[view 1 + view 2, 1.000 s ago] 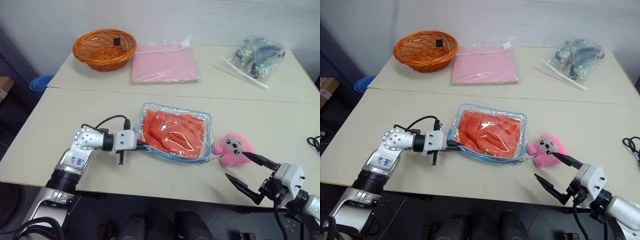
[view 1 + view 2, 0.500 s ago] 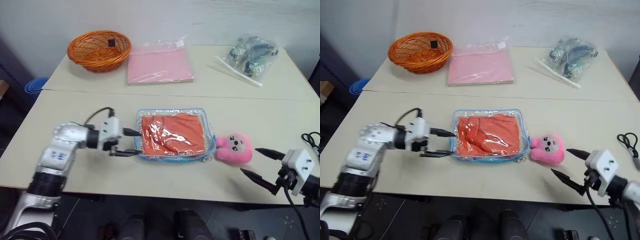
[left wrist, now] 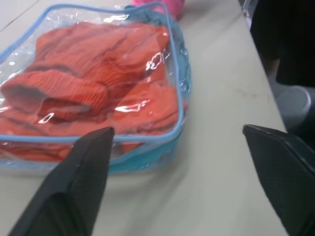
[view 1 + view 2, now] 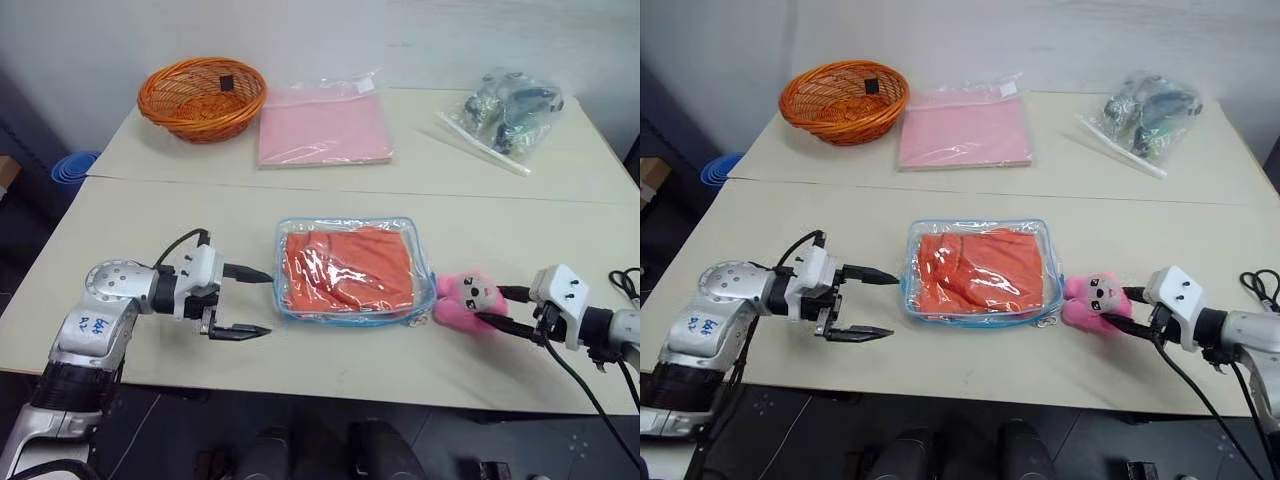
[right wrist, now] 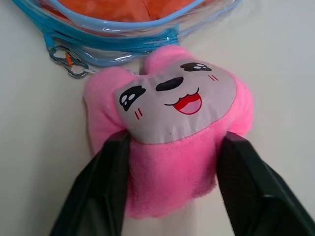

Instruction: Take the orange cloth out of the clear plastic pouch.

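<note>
The clear plastic pouch (image 4: pixel 345 222) with light blue trim lies flat in the middle of the near table. The orange cloth (image 4: pixel 350 272) is bundled inside it, also seen through the plastic in the left wrist view (image 3: pixel 88 78). My left gripper (image 4: pixel 262 303) is open just left of the pouch's edge, a small gap from it, holding nothing. A pink plush toy (image 4: pixel 462 295) lies against the pouch's right side. My right gripper (image 5: pixel 177 140) is closed around the toy, one finger pressing each flank.
On the far table stand an orange wicker basket (image 4: pixel 202 97), a bagged pink sheet (image 4: pixel 322 125) and a bag of dark items (image 4: pixel 505 108). A small carabiner (image 5: pixel 69 61) hangs from the pouch's zipper. A black cable (image 4: pixel 628 283) lies at the right edge.
My left gripper let go of the pouch's left edge, opened wide and drew back to the left. My right gripper moved in from the table's front edge and closed around the pink plush toy.
</note>
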